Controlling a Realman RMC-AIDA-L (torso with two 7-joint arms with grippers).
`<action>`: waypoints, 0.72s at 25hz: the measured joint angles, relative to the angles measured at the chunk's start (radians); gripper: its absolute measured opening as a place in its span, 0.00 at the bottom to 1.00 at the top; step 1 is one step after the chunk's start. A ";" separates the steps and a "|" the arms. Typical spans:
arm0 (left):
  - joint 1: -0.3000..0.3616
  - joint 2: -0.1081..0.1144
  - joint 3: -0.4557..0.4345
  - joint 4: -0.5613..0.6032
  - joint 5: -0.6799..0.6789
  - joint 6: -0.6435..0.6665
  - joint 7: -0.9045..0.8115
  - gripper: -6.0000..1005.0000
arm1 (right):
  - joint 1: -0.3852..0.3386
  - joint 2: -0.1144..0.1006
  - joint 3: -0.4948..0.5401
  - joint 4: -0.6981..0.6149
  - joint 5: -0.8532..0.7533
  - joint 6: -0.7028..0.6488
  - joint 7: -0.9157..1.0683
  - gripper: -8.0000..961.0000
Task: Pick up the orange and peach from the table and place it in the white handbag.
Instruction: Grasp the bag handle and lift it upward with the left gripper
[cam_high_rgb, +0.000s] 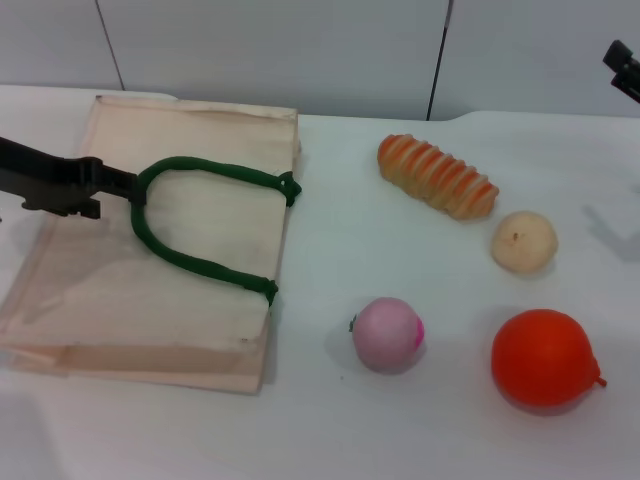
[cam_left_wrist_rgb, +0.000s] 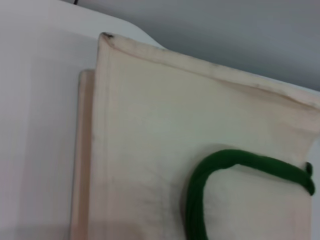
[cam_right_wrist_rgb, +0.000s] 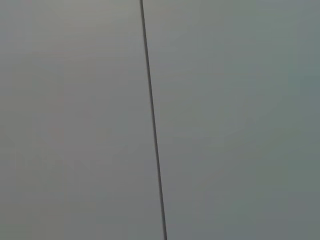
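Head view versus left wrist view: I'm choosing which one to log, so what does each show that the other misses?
Only the head view shows the glossy red-orange orange, the pale pink peach, a pale beige ball, a striped orange roll and the left gripper at the bag's green rope handle. Only the left wrist view shows the bag's far corner close up. Both show the cream fabric handbag and its handle.

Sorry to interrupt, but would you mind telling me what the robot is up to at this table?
It is meant to put the orange and the peach into the white handbag, and neither fruit is in yet. Both sit on the table on the robot's right, beside a pale beige ball and a striped bread roll. The left tool is at the bag's green rope handle, over the flat-lying bag. The right tool is raised at the far right edge, away from the fruit.
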 joint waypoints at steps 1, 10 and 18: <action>-0.003 -0.001 0.000 -0.008 0.008 0.014 0.000 0.76 | 0.000 0.000 0.000 0.000 0.000 0.000 0.000 0.89; -0.035 -0.007 0.007 -0.079 0.026 0.130 0.002 0.76 | 0.004 0.002 0.000 0.003 0.001 0.000 0.000 0.89; -0.066 -0.009 0.066 -0.152 0.031 0.199 -0.004 0.76 | 0.013 0.002 0.000 0.015 0.001 0.000 -0.003 0.89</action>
